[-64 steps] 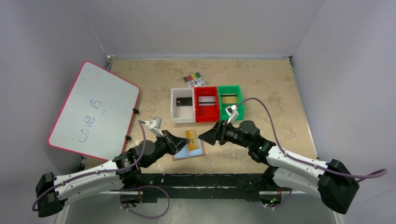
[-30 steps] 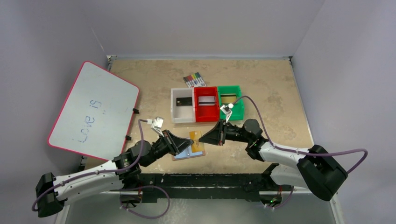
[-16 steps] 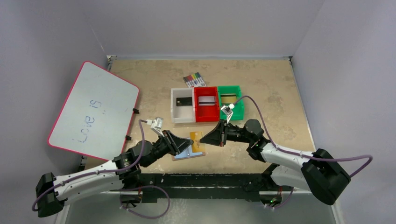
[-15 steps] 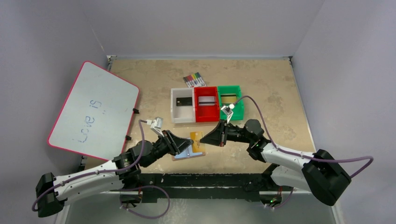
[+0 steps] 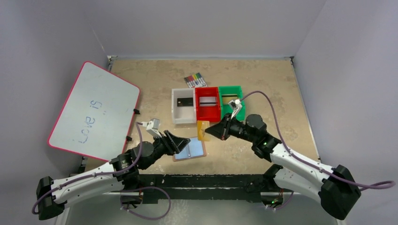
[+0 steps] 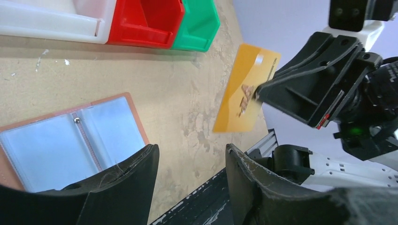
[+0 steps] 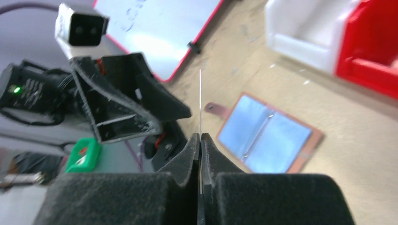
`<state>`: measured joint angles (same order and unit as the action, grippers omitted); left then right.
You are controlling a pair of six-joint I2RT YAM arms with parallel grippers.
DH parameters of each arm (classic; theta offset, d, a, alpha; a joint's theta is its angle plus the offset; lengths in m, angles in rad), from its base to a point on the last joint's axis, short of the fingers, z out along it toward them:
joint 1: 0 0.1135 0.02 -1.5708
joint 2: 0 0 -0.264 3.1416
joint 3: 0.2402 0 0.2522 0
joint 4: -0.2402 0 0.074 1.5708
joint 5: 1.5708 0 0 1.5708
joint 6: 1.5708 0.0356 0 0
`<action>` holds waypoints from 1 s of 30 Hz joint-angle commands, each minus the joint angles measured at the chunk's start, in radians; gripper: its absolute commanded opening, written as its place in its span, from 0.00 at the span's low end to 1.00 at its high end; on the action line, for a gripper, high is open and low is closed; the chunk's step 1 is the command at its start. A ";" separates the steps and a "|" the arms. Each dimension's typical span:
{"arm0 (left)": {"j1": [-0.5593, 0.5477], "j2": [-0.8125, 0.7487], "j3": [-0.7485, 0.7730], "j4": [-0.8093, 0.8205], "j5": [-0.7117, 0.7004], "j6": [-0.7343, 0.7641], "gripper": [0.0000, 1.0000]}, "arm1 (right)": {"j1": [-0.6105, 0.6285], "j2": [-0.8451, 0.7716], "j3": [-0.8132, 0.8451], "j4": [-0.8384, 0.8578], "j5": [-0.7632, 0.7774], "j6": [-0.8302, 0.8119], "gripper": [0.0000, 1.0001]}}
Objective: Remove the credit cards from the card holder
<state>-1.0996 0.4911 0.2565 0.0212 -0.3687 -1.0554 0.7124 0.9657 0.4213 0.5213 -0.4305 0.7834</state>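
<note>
The tan card holder (image 5: 190, 150) lies open on the table, its two light-blue pockets (image 6: 70, 150) facing up. My right gripper (image 5: 210, 131) is shut on a gold credit card (image 5: 202, 130), holding it in the air above the table just beyond the holder. That gold card (image 6: 246, 93) shows flat in the left wrist view and edge-on (image 7: 200, 101) in the right wrist view. My left gripper (image 6: 191, 154) hovers open at the holder's near left side with nothing between its fingers. A black card (image 5: 184, 101), a silver card (image 5: 207, 100) and a gold card (image 5: 228, 99) lie in the bins.
White bin (image 5: 178, 115), red bin (image 5: 207, 115) and green bin (image 5: 241, 110) stand in a row behind the holder. A pack of coloured markers (image 5: 195, 80) lies behind them. A red-rimmed whiteboard (image 5: 94, 110) leans at the left.
The right gripper shut on the gold card and took it from the left gripper. The left gripper opened and stayed by the holder.
</note>
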 commanded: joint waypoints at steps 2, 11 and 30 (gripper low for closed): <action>0.001 -0.013 0.054 -0.031 -0.045 0.015 0.57 | 0.001 -0.093 0.107 -0.238 0.302 -0.216 0.00; 0.002 -0.048 0.060 -0.031 -0.150 0.006 0.75 | 0.001 -0.136 0.227 -0.320 0.633 -0.735 0.00; 0.002 -0.124 0.121 -0.230 -0.186 0.024 0.78 | -0.097 0.222 0.443 -0.403 0.704 -1.543 0.00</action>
<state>-1.0996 0.3977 0.3202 -0.1837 -0.5396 -1.0538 0.6670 1.1740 0.7956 0.1081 0.3542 -0.6167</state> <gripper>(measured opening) 0.779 0.007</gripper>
